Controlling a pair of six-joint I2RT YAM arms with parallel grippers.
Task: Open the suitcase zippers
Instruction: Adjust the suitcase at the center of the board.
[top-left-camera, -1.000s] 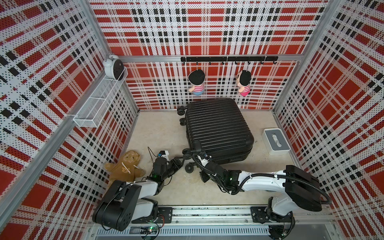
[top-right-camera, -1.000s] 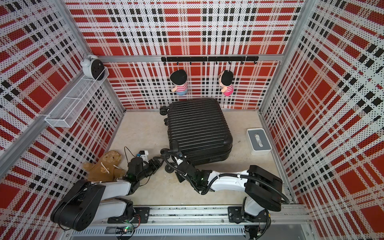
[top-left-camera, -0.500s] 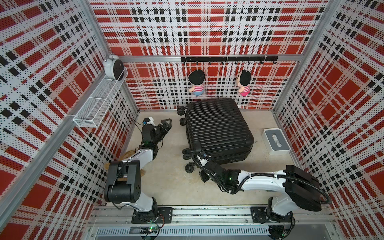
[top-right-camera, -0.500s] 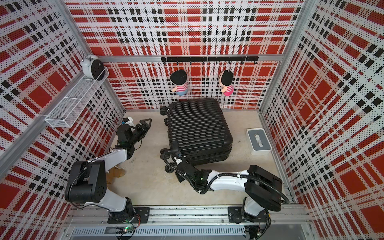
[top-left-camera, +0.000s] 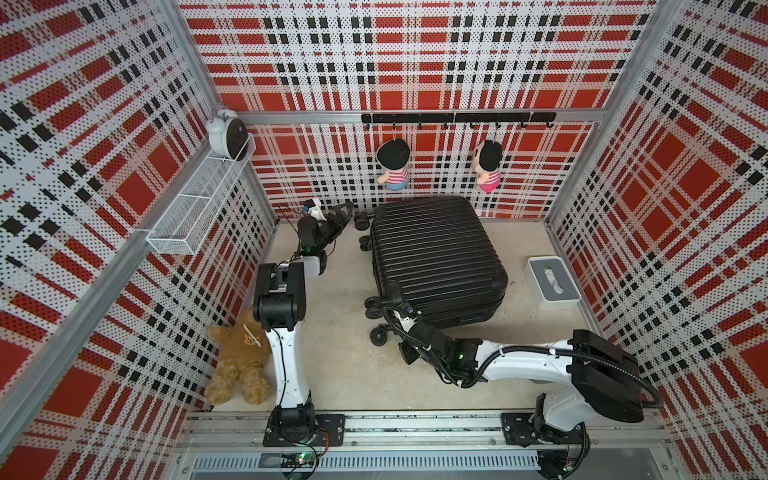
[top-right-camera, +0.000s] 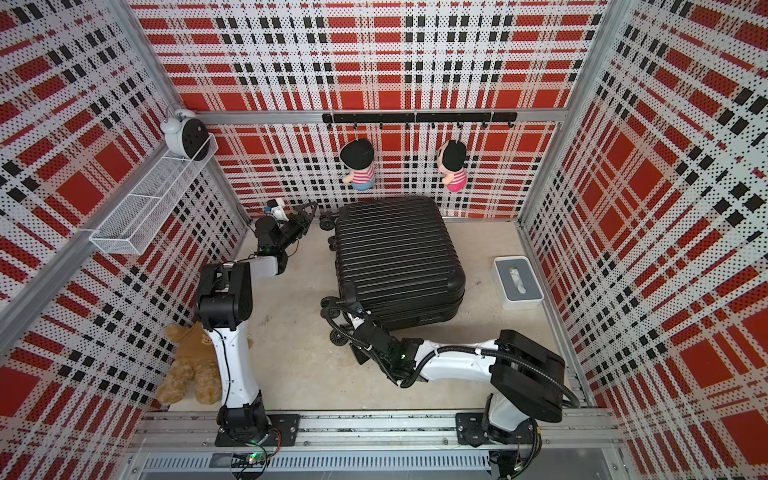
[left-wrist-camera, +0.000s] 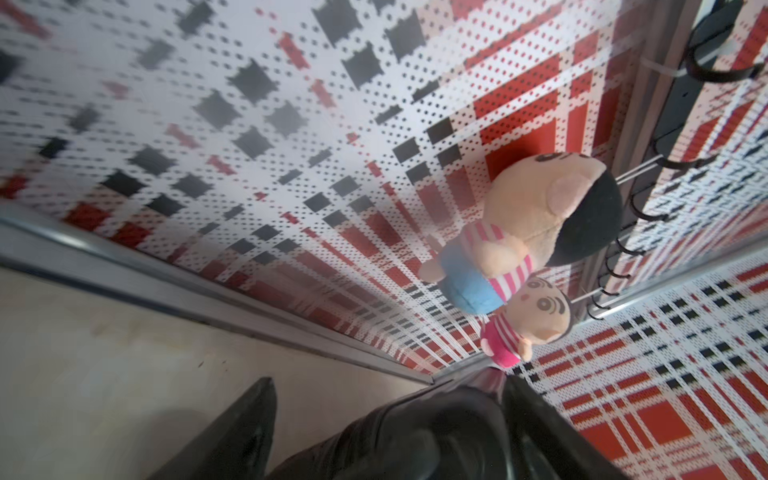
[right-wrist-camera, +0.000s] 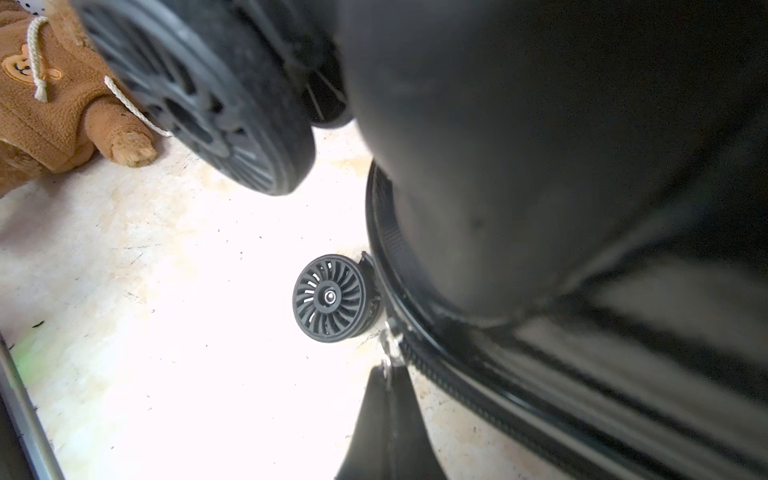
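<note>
My right gripper (right-wrist-camera: 388, 374) is pinched shut on the small metal zipper pull (right-wrist-camera: 390, 343) at the suitcase's near corner, just beside a spoked wheel (right-wrist-camera: 330, 297). The suitcase (top-left-camera: 436, 253) lies flat, ribbed shell up. To do this well, I judge I should draw the pull along the zipper track (right-wrist-camera: 384, 232) and follow the seam round the corner. Tugging outward could let the thin pull slip from my tips or drag the case across the floor. My left gripper (top-left-camera: 342, 213) stands wide open and empty by the suitcase's far wheeled corner, and bracing the shell there should steady it.

The floor (top-left-camera: 345, 365) is pale, hard and scuffed. A tissue box (top-left-camera: 550, 282) sits near the suitcase's unwheeled end, and a teddy bear (top-left-camera: 239, 361) lies well apart from its near corner. Red plaid pegboard walls (top-left-camera: 415, 62) close in tightly, with two dolls (top-left-camera: 394, 166) hanging above the suitcase's far side.
</note>
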